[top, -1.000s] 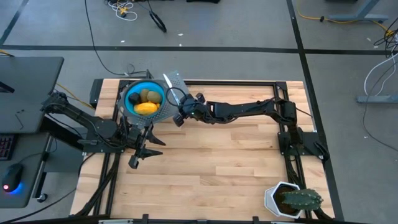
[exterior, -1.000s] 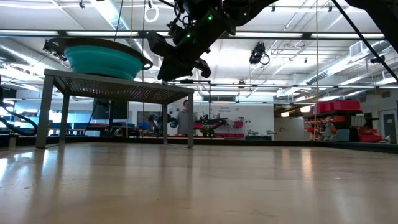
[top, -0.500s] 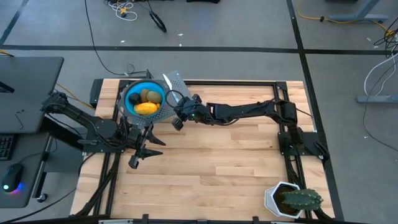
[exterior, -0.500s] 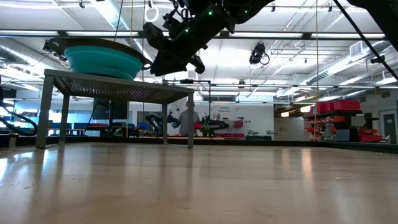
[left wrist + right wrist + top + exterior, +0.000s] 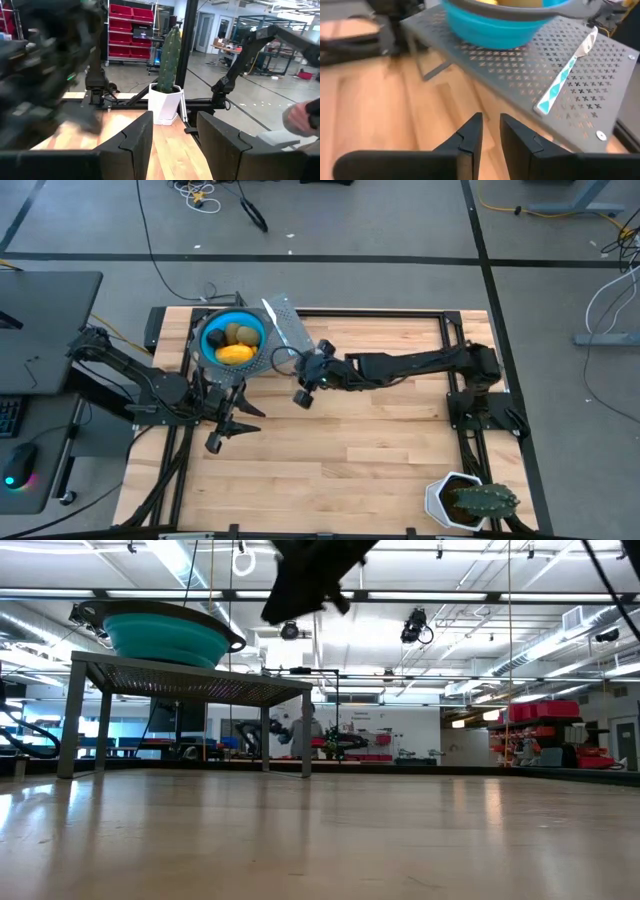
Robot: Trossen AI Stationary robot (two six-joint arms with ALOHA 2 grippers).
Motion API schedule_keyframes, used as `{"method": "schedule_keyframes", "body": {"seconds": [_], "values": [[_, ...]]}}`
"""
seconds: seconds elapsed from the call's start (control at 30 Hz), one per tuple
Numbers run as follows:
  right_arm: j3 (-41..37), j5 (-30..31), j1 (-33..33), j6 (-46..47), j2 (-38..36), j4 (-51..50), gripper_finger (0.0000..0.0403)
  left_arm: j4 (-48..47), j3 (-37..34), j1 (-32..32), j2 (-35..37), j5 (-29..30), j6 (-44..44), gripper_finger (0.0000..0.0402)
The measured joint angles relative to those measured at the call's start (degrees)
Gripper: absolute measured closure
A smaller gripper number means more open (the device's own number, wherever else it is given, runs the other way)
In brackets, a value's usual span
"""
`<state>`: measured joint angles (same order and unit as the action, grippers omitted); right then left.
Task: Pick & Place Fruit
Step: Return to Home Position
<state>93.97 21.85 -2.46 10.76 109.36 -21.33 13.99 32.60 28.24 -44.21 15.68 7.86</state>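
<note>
A blue bowl (image 5: pixel 232 338) sits on a perforated metal stand (image 5: pixel 268 360) at the table's far left. In it lie the yellow oblong (image 5: pixel 235 354), two olive-brown ovals (image 5: pixel 239 333) and the black ball (image 5: pixel 215 338). I see no tiny orange-red balls. My right gripper (image 5: pixel 301 395) hangs over the wood just right of the stand and nearer than it, open by a narrow gap (image 5: pixel 491 136) and empty. My left gripper (image 5: pixel 228 428) waits near the stand's near side, open (image 5: pixel 175 145) and empty. The low view shows the bowl (image 5: pixel 165 635) from the side.
A thin silvery-blue stick (image 5: pixel 565 75) lies on the stand's far right part, beside the bowl (image 5: pixel 500 25). A spiky green plant in a white pot (image 5: pixel 470 502) stands at the table's near right corner. Bare wood (image 5: pixel 380 440) spreads over the middle and near side.
My right gripper has drawn back from beside the bowl toward the table's near edge and right, and it has risen in the low view. The bowl, the fruit and the stick have stayed in place.
</note>
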Motion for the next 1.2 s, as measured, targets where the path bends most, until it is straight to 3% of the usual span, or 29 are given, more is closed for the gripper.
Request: {"method": "schedule_keyframes", "body": {"seconds": [0.13,0.3,0.57,0.8,1.03,1.2], "values": [[-0.04,0.83,-3.71,-1.68,-3.63,-7.3,0.0327,0.03,0.0,-0.01,0.02,0.8,-0.75,0.0246],[-5.65,3.37,-8.47,-3.04,-9.02,-7.84,0.0327,0.03,0.0,-0.01,0.0,2.71,-1.21,0.0257],[-23.72,1.8,-12.99,-1.78,-21.5,3.36,0.0327,1.14,0.0,-0.01,-0.02,-3.7,-4.52,0.0273],[-38.74,-0.99,-15.3,-0.94,-33.41,12.34,0.0327,4.07,0.0,-0.06,-0.04,-3.27,-5.78,0.0288],[-41.59,-1.15,-15.48,-5.32,-40.47,10.94,0.0327,4.08,0.0,-0.1,-0.99,-1.49,-5.27,0.031],[-41.59,-6.62,-15.72,-6.87,-43.57,11.07,0.0327,4.02,0.0,-0.08,-0.86,-1.27,-2.55,0.0333]]}}
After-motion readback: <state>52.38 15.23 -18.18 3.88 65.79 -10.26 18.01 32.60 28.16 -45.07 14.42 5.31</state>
